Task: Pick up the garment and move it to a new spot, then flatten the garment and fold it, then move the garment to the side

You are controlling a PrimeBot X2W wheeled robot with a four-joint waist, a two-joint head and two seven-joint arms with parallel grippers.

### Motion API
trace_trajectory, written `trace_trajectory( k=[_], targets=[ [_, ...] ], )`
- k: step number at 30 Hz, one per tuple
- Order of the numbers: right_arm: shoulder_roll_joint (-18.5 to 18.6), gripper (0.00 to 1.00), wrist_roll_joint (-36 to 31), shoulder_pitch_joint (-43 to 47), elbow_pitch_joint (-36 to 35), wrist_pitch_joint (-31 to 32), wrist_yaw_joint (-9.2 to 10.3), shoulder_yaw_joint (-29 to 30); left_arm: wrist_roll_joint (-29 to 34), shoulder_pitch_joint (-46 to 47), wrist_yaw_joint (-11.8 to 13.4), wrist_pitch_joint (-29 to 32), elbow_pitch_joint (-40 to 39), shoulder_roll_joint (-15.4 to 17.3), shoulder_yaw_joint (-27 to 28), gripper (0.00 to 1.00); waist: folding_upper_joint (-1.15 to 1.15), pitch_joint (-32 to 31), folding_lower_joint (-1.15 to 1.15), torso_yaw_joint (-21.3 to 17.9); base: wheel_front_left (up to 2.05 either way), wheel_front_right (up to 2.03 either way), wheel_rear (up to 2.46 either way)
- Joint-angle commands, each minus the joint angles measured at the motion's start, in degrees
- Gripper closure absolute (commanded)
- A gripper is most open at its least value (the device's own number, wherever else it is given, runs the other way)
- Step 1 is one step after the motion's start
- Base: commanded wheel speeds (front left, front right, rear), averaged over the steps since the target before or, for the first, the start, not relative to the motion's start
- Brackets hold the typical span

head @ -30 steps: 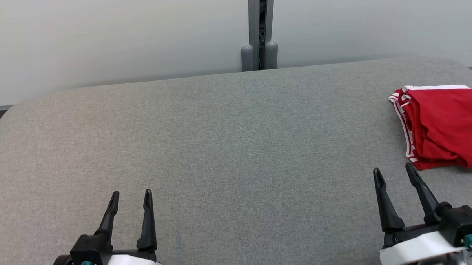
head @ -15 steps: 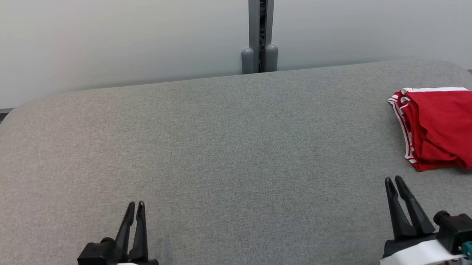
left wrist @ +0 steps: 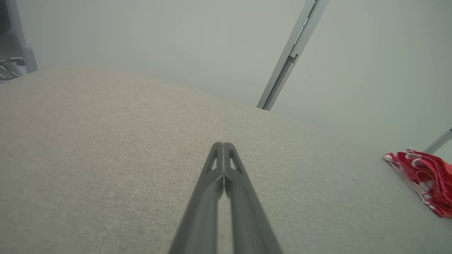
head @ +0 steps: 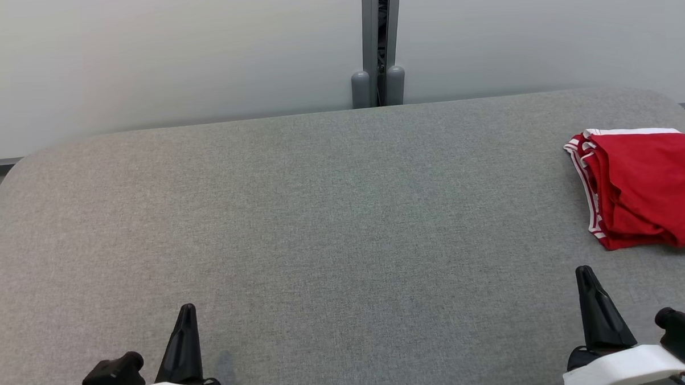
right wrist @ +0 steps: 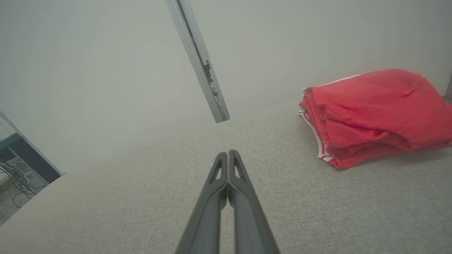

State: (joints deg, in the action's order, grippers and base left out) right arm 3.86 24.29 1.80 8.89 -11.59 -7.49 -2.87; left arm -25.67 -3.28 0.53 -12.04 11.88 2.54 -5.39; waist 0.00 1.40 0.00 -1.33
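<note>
At the right edge of the grey counter (head: 343,226), folded red garment (head: 647,187) with white trim. By the front edge, left pincer (head: 186,309) and right pincer (head: 585,272), both closed, fingers pressed together.

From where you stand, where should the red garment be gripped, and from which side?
Probably the white-trimmed edge of the red garment, where folded layers stack, facing the middle of the gray table. Come in with the right tool, opened, from that side, low over the surface: the pile lies flat, so that raised edge offers the clearest pinch.
</note>
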Motion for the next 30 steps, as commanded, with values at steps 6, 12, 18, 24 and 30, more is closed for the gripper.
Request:
trace_trajectory(
  k=[6,12,18,24,30],
  targets=[
    [1.0,1.0,7.6,-1.8,-0.3,1.6,0.0,0.6,-7.0,2.0,-0.8,1.2,-1.3,0.5,0.9,1.0,0.0,-0.1,0.0,0.1,0.0,0.0,0.0],
    [1.4,1.0,13.6,-2.2,-0.1,2.9,0.0,1.0,-12.5,2.4,-1.3,2.2,-1.6,0.6,1.4,1.0,0.0,-0.2,0.0,0.1,0.0,0.0,0.0],
    [1.8,1.0,19.2,-2.5,0.2,4.0,0.0,1.4,-17.6,2.7,-1.8,3.2,-1.8,0.7,1.9,1.0,0.0,-0.2,0.0,0.2,0.0,0.0,0.0],
    [2.1,1.0,24.4,-2.9,0.4,5.2,0.0,1.7,-22.4,3.1,-2.3,4.1,-2.0,0.8,2.3,1.0,0.0,-0.3,0.0,0.3,0.0,0.0,0.0],
    [2.5,1.0,29.3,-3.3,0.7,6.2,0.0,2.0,-26.9,3.4,-2.7,5.0,-2.2,0.9,2.8,1.0,0.0,-0.4,0.0,0.4,0.0,0.0,0.0]
  ],
)
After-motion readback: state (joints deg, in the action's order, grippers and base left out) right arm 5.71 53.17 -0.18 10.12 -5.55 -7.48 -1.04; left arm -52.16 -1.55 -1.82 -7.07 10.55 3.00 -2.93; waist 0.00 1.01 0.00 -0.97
